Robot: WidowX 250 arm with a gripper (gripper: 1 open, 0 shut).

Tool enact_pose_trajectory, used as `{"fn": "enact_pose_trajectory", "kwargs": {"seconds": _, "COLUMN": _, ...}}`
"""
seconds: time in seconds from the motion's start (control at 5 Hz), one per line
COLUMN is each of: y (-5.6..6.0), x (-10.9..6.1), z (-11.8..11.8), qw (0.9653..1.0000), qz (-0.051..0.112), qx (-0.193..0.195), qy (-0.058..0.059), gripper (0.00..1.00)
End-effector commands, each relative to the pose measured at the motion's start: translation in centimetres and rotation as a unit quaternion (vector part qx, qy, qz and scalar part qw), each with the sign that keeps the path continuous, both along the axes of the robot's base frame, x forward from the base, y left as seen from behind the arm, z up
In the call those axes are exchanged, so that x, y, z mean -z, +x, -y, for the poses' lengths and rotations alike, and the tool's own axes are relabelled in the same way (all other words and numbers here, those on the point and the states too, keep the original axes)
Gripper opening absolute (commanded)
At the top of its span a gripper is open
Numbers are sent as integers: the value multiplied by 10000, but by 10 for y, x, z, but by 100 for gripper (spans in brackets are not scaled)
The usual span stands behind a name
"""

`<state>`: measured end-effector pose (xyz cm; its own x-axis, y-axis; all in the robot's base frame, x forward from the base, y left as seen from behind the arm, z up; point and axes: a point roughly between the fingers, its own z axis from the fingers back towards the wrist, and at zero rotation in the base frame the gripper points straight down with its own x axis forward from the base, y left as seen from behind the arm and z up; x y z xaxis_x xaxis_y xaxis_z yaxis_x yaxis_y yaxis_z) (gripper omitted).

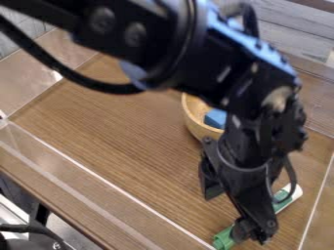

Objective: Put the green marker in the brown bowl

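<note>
My arm is matte black over the slim marker (225,237), green at its near left end and white toward the right. Beyond, I see a round light-brown wooden bowl (194,117) and brown grained tabletop (104,127).

No readable text or label shows anywhere.

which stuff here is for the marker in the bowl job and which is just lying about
For the job:
- green marker, on the table, partly behind the jaws
- brown bowl, partly behind the arm

Just lying about:
- small blue block, at the bowl
- black cable, at the lower left edge
</note>
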<state>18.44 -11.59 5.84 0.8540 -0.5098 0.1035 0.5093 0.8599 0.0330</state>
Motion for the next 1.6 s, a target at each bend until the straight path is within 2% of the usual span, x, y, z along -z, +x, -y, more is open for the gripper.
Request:
{"fn": "enact_pose_trajectory", "kwargs": {"seconds": 0.0, "y": 5, "x": 4, "z": 7, "qw": 9998, "qz": 123, "qx": 37, "qy": -154, "gripper": 100}}
{"fn": "enact_pose_trajectory", "kwargs": {"seconds": 0.2, "y": 6, "x": 13, "z": 7, "qw": 9997, "qz": 125, "qx": -33, "qy": -229, "gripper": 100}}
{"fn": "enact_pose_trajectory", "kwargs": {"seconds": 0.4, "y": 8, "x": 18, "z": 6, "qw": 9996, "qz": 122, "qx": -69, "qy": -261, "gripper": 0}}
{"fn": "enact_pose_trajectory", "kwargs": {"seconds": 0.8, "y": 10, "x": 15, "z": 4, "qw": 9995, "qz": 66, "qx": -88, "qy": -285, "gripper": 0}}
{"fn": "enact_pose_trajectory", "kwargs": {"seconds": 1.4, "y": 13, "x": 6, "z": -2, "qw": 9996, "qz": -54, "qx": -130, "qy": -249, "gripper": 0}}
